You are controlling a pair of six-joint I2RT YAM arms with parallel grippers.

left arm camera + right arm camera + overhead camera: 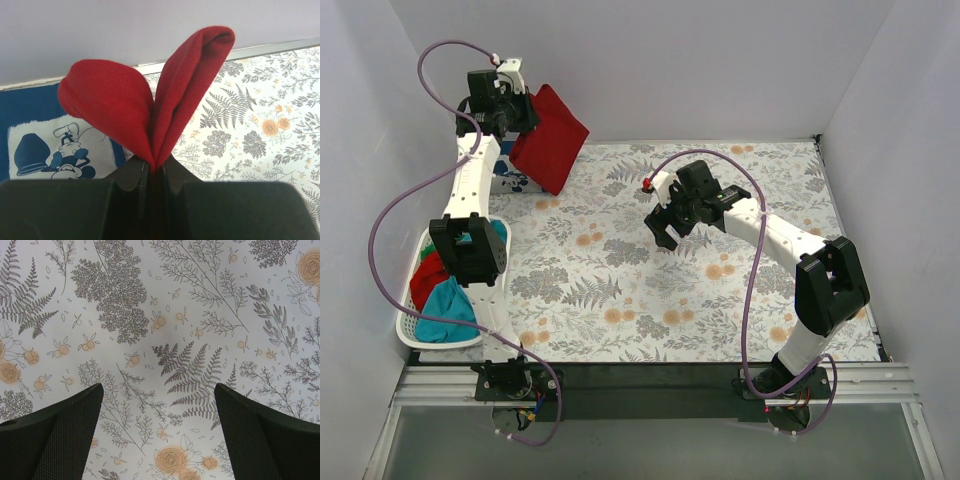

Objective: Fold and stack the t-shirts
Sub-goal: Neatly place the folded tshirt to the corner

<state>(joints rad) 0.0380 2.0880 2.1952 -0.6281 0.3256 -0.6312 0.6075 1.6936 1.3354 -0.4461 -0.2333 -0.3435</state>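
A folded dark red t-shirt [552, 135] hangs in the air at the back left corner, pinched at its edge by my left gripper [517, 108]. In the left wrist view the red cloth [150, 100] fans up in two lobes from the shut left gripper [152, 167]. Below it a navy blue t-shirt [50, 145] with a white cartoon print lies flat on the table [510, 183]. My right gripper [665, 232] hovers open over the middle of the table; between the fingers of the right gripper [159, 390] only floral cloth shows.
A white laundry basket [415, 340] stands at the left edge beside the left arm, holding a red shirt [425, 280] and a teal shirt [445, 310]. The floral table cloth [720, 290] covers the table. White walls close in on the back and sides.
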